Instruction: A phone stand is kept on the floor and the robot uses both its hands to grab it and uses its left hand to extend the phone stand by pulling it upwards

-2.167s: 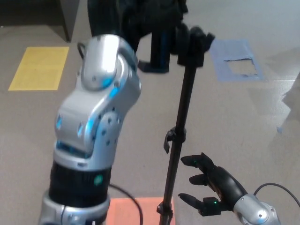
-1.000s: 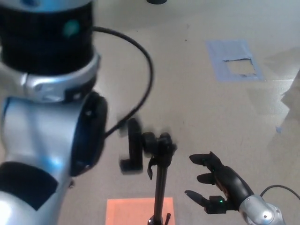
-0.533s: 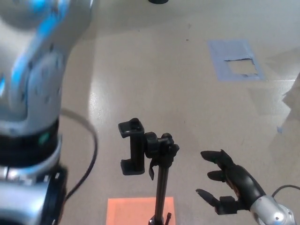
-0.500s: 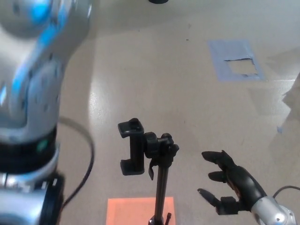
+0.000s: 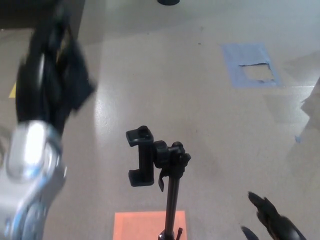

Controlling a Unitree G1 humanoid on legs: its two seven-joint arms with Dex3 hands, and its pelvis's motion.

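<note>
Phone stand (image 5: 167, 172) stands upright on the floor (image 5: 200, 100), low centre of the view. Black pole rises from the bottom edge, topped by a ball-joint head with the phone clamp (image 5: 141, 156) sticking out to picture left. Clamp is empty, nothing held in it. Base of the pole sits at an orange square (image 5: 142, 226) on the floor.

Neither hand touches the stand. Left hand (image 5: 52, 75) is raised high at upper left, well apart from the stand, heavily motion-blurred; black fingers look bunched but cannot tell if open or closed. Nothing seen in its grasp. Silver forearm (image 5: 27, 170) runs below it down the left edge.

Right hand (image 5: 272, 225) is at the bottom right corner, mostly cut off by the frame. Two black fingertips show, spread apart, holding nothing, clear of the pole.

Further out: blue tape rectangle (image 5: 252, 65) on the floor at upper right, with a torn pale middle. Yellow patch (image 5: 12, 90) just visible at the left edge behind the left arm. Dark object (image 5: 169, 2) at the top edge, too cropped to identify.
</note>
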